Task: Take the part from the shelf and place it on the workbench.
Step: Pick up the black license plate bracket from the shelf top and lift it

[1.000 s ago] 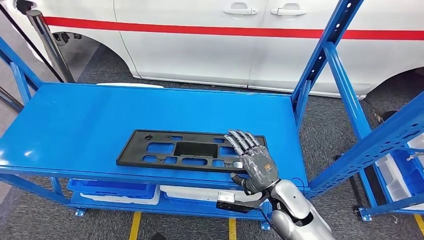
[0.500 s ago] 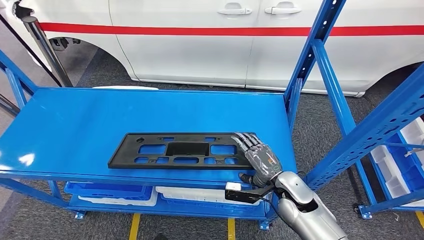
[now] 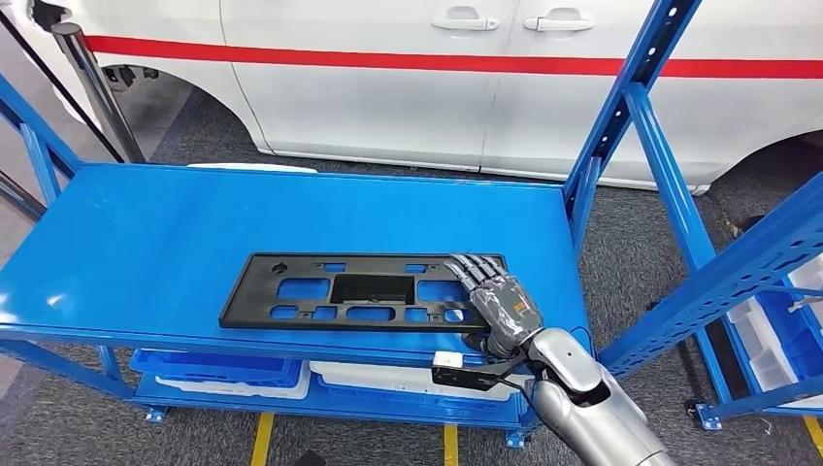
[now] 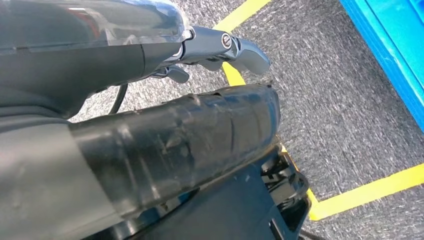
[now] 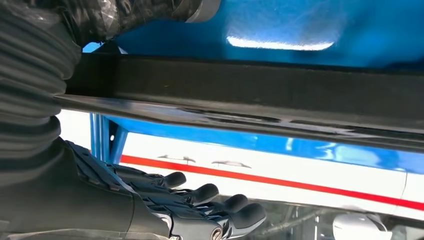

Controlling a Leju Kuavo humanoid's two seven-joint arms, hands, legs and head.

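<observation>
One black plastic part (image 3: 364, 292), a long flat panel with rectangular cut-outs, lies flat on the blue shelf deck (image 3: 194, 223), near its front edge and toward the right end. The right hand (image 3: 497, 303) is laid over the part's right end, fingers stretched forward across its top face and thumb at the part's front edge (whether the thumb actually presses the part from beneath I cannot tell). In the right wrist view the part's dark edge (image 5: 250, 95) runs across the frame, with the fingers (image 5: 220, 210) extended and apart from it. The left hand (image 4: 175, 140) hangs over grey carpet with yellow floor tape (image 4: 370, 190); its grasp state cannot be told. A white car (image 3: 408, 87) with a red stripe stands behind the shelf.
</observation>
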